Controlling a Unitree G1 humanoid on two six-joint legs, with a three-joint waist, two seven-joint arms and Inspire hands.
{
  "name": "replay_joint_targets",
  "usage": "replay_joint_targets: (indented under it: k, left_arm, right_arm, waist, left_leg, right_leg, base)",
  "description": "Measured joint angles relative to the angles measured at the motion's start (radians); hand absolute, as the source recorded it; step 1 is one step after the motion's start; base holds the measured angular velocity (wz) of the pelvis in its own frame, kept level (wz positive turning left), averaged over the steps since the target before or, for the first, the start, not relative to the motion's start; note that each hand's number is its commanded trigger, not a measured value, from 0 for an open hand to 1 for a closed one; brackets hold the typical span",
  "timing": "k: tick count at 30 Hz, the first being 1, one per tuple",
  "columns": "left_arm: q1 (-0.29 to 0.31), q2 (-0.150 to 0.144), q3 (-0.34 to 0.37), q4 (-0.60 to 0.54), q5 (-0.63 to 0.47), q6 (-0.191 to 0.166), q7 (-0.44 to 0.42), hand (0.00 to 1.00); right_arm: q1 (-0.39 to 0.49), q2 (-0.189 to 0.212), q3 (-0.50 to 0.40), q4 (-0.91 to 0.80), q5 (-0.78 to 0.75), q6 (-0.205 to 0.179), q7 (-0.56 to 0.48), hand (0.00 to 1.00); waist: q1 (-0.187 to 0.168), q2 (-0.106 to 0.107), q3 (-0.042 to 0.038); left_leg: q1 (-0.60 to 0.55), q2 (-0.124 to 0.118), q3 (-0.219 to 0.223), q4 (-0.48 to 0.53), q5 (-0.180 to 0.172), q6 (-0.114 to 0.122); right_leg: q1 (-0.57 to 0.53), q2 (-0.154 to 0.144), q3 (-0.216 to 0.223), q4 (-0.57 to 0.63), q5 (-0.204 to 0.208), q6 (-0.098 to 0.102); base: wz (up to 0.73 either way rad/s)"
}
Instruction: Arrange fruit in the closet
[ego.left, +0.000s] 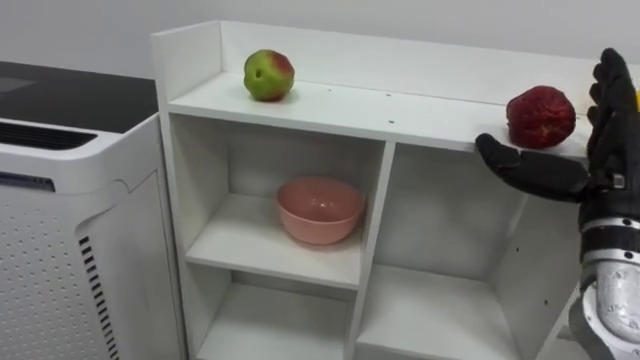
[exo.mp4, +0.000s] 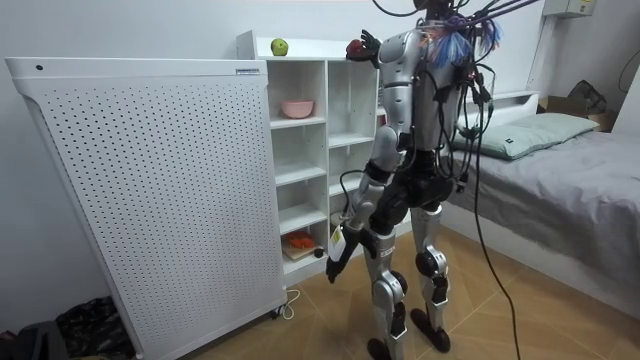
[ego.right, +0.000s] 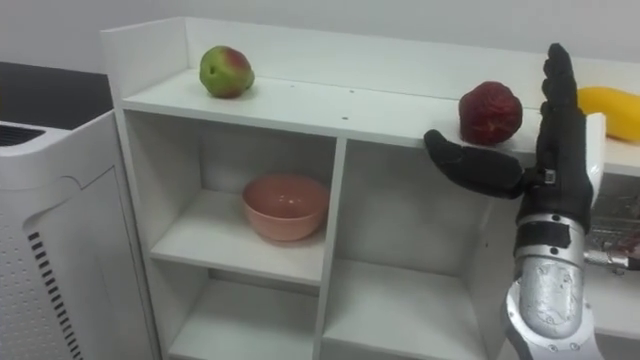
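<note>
Right hand (ego.right: 553, 150) beside knobbly red fruit (ego.right: 490, 112)

The shelf unit (ego.left: 400, 108) was seen close up from the robot's head in both eye views, aimed slightly downward at its top board and upper compartments. The right eye view was set a little further right, so a yellow fruit (ego.right: 612, 108) was taken in. The room view was taken from well back, behind and beside the robot, with a bed (exo.mp4: 570, 170) included. The apple (ego.left: 268, 75), pink bowl (ego.left: 320, 210) and red fruit (ego.left: 540, 116) were shared by all three.
</note>
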Motion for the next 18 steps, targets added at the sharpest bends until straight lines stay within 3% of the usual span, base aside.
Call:
replay_joint_targets:
  k: [1, 2, 18]
  left_arm:
    - [0.000, 0.000, 0.000, 0.000, 0.000, 0.001, 0.000, 0.00]
    - [0.000, 0.001, 0.000, 0.000, -0.001, 0.001, 0.000, 0.00]
    - [0.000, 0.001, 0.002, -0.005, -0.003, 0.005, 0.000, 0.00]
  right_arm:
    - [-0.005, -0.001, 0.000, 0.011, 0.005, -0.001, 0.001, 0.94]
    - [-0.008, -0.001, 0.000, 0.018, 0.005, -0.001, 0.002, 1.00]
    - [-0.021, -0.040, -0.001, 0.057, 0.001, -0.001, 0.031, 1.00]
  waist:
    - [0.001, -0.001, 0.0006]
    - [0.001, -0.002, 0.0012]
    - [0.013, -0.006, 0.0014]
  left_leg:
    - [0.000, 0.000, 0.000, 0.001, 0.000, 0.000]
    - [0.000, 0.000, 0.000, 0.002, 0.000, 0.000]
    - [0.000, -0.001, 0.010, 0.003, 0.002, -0.002]
  right_leg:
    - [0.002, 0.000, 0.000, 0.000, 0.000, 0.000]
    - [0.003, -0.001, 0.000, 0.000, 0.000, 0.000]
    - [0.005, 0.000, 0.001, 0.000, 0.000, 0.000]
  base:
    - [0.00]
    - [0.00]
    - [0.00]
